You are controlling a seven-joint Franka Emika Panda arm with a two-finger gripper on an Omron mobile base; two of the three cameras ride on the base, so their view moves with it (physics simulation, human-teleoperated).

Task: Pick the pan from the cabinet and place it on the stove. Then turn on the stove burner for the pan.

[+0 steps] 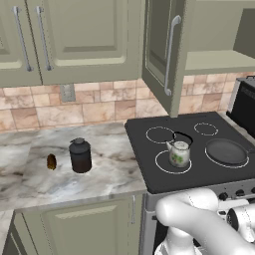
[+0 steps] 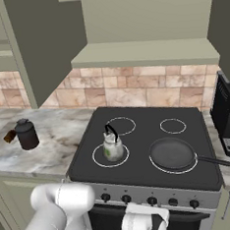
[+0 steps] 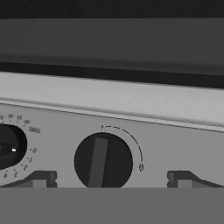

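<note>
The dark round pan (image 2: pixel 172 154) lies flat on the stove (image 2: pixel 143 134), on the widest stove burner (image 2: pixel 177 171) at the front right, its handle pointing right over the edge. From the other side the pan (image 1: pixel 226 151) sits right of the kettle. The sage-green cabinet (image 2: pixel 146 52) above stands open, its shelf bare. My gripper (image 3: pixel 111 180) is open, low in front of the silver front panel. Its two fingertips flank a black round knob (image 3: pixel 103 161) without touching it. The knob's bar points nearly straight up.
A small green-patterned white kettle (image 2: pixel 112 147) stands on the front left ring. A timer dial (image 3: pixel 8 146) sits left of the knob. The open cabinet door (image 1: pixel 167 50) hangs over the stove's left side. A dark jar (image 1: pixel 80 155) stands on the counter; a black coffee machine (image 2: pixel 228 122) is at right.
</note>
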